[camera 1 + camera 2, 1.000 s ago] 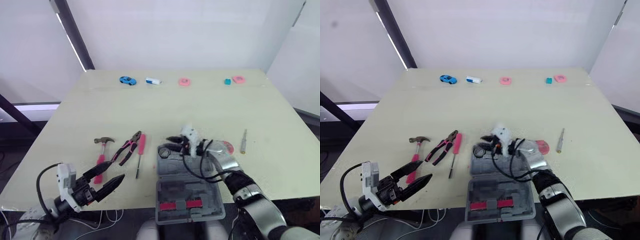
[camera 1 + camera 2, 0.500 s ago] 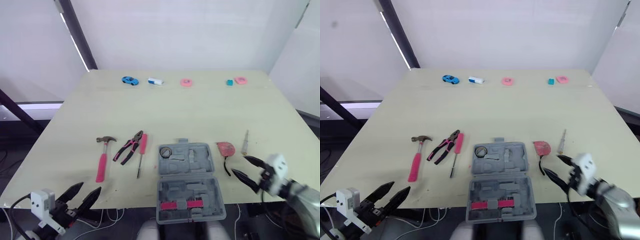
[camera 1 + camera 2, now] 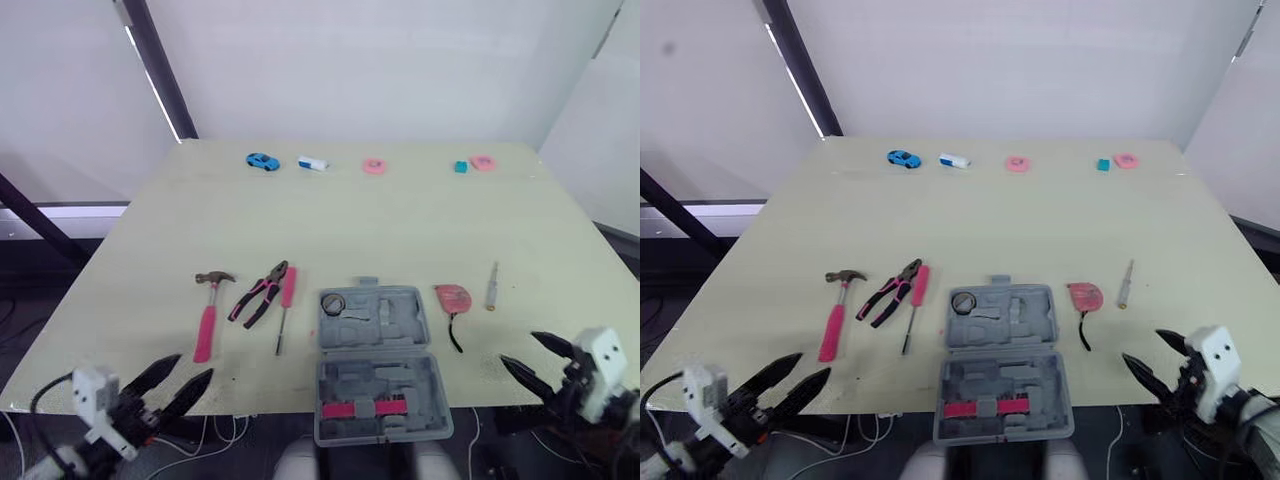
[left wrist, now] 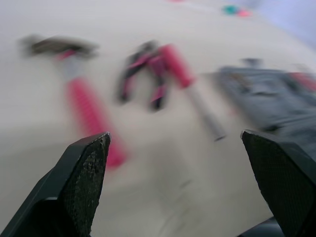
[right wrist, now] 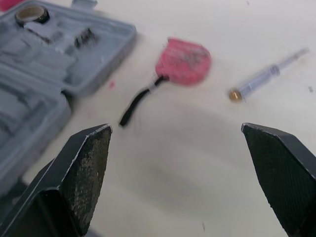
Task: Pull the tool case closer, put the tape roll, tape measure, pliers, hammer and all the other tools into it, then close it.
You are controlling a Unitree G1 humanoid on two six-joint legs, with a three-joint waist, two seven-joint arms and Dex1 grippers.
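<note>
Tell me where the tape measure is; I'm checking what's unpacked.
In the eye views, the pink tape measure lies right of the open tool case, left of the slim screwdriver.

Grey tool case (image 3: pixel 377 355) — pink-handled hammer (image 3: pixel 207 318), pliers (image 3: pixel 258 294).

Looks like a robot test lab or staged demo room, not a home. Bare white wall panels (image 3: pixel 380 60), a slanted black pole (image 3: pixel 160 70), one plain pale table (image 3: pixel 400 230). Small props sit in a row at its far edge: blue toy car (image 3: pixel 261 161), pink ring (image 3: pixel 374 166). Hammer (image 3: pixel 208 310), pliers (image 3: pixel 258 295) and grey tool case (image 3: pixel 375 365) are laid out neatly side by side.
</note>
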